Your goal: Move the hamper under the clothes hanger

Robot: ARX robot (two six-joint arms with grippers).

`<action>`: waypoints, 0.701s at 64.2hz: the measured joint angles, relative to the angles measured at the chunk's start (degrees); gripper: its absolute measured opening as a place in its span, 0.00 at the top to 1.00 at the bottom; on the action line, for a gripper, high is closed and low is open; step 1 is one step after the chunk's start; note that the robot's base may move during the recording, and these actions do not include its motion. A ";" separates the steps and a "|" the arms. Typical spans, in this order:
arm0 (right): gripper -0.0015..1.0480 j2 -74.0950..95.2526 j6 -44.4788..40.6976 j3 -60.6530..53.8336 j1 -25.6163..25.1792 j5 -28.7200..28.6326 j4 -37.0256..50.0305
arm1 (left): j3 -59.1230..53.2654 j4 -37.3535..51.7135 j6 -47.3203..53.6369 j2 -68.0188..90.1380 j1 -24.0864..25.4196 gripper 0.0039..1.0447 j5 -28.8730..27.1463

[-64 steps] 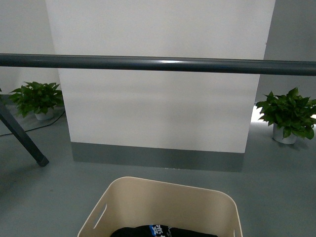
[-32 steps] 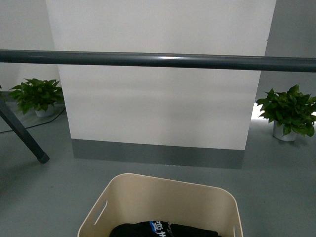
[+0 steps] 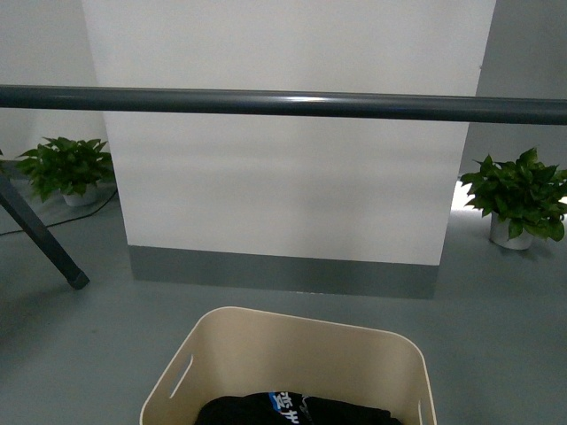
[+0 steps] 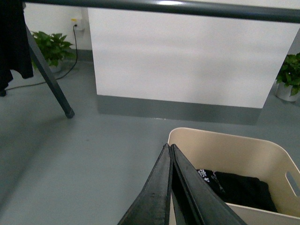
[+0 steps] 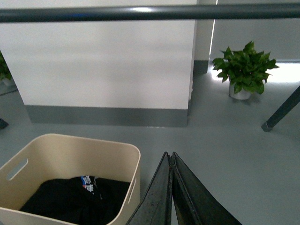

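Observation:
The beige hamper (image 3: 292, 350) stands on the grey floor at the near centre, dark clothes (image 3: 297, 412) lying in it. The clothes hanger's dark grey bar (image 3: 283, 103) runs across above and beyond it, with one angled leg (image 3: 40, 239) at the left. My left gripper (image 4: 169, 149) is shut and empty, just outside the hamper's (image 4: 234, 150) left side. On the other side, my right gripper (image 5: 168, 155) is shut and empty beside the hamper's (image 5: 70, 154) right wall. The bar (image 4: 187, 7) (image 5: 140, 12) crosses the top of both wrist views.
A white wall block with a grey skirting (image 3: 283, 274) stands behind the bar. Potted plants sit on the floor at the left (image 3: 66, 168) and right (image 3: 518, 199). A dark garment (image 4: 11, 42) hangs at the rack's left end, and another rack leg (image 5: 281, 112) shows at the right.
The hamper's far rim sits slightly higher in the front view, and the bar has risen a little in the picture. Neither gripper has changed state.

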 joint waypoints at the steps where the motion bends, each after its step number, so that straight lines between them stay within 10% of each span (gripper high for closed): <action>1: 0.98 -0.04 0.00 0.00 0.00 -0.02 -0.04 | 0.00 -0.09 0.00 -0.26 0.00 0.97 -0.02; 35: 0.98 -0.09 -0.02 0.00 0.00 -0.02 -0.26 | 0.00 -0.33 0.00 -0.50 0.00 0.97 -0.02; 45: 0.74 -0.09 -0.04 0.00 0.00 -0.02 -0.26 | 0.00 -0.33 0.00 -0.50 0.00 0.74 -0.02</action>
